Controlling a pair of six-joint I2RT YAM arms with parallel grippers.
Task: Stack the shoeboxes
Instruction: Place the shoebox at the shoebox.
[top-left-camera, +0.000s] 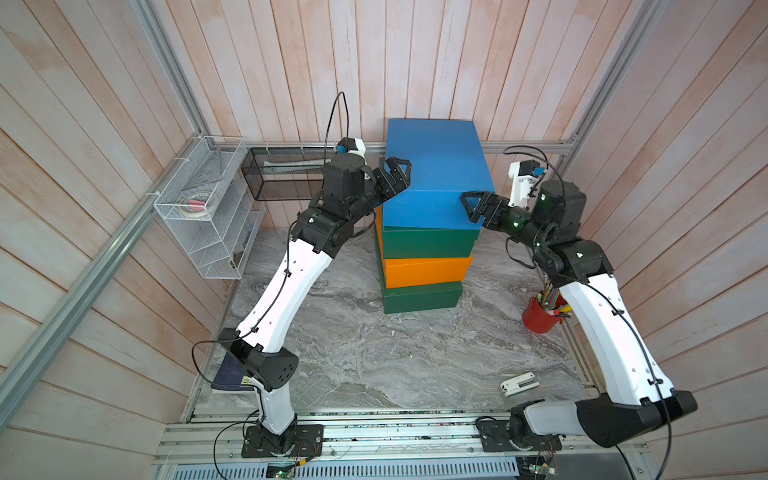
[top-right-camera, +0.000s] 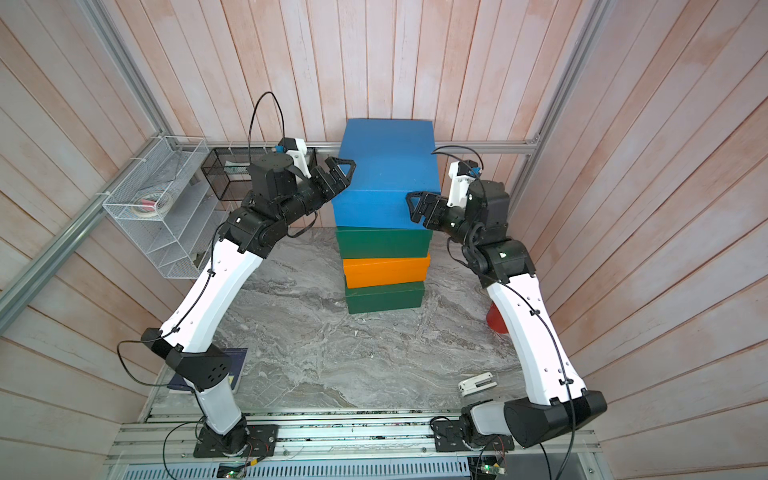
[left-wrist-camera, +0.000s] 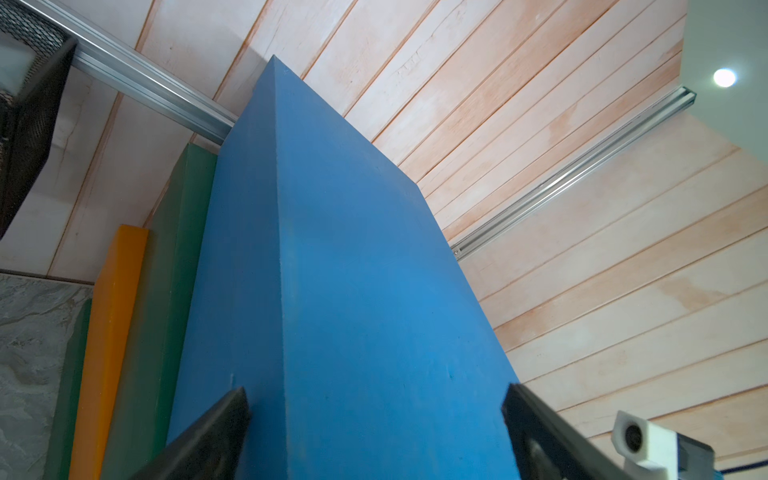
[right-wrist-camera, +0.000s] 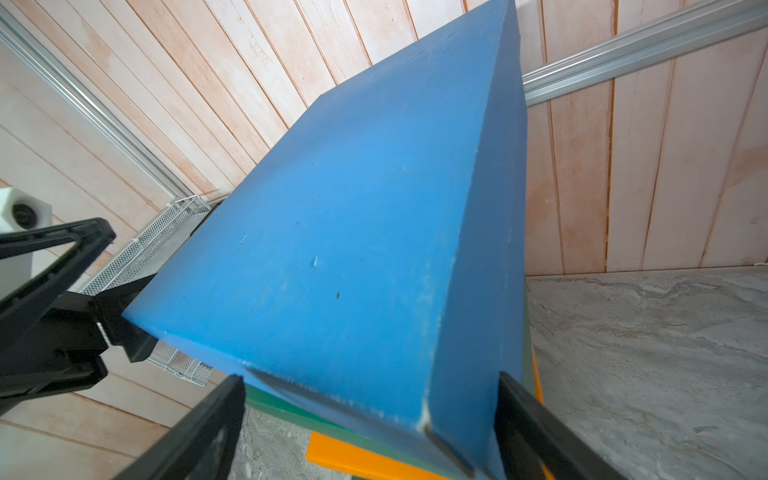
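- Topping the stack near the back of the tabletop (top-left-camera: 374, 357), the blue shoebox (top-left-camera: 436, 178) sits slightly askew above the upper green shoebox (top-left-camera: 428, 243), the orange shoebox (top-left-camera: 428, 271) and the bottom green shoebox (top-left-camera: 422, 297).
- Left gripper (top-left-camera: 400, 171): jaws spread wide astride its left edge.
- Right gripper (top-left-camera: 471, 205): jaws spread wide astride its near right corner.

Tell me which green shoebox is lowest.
The lower green shoebox, on the tabletop under the orange shoebox; the upper green shoebox sits beneath the blue shoebox.
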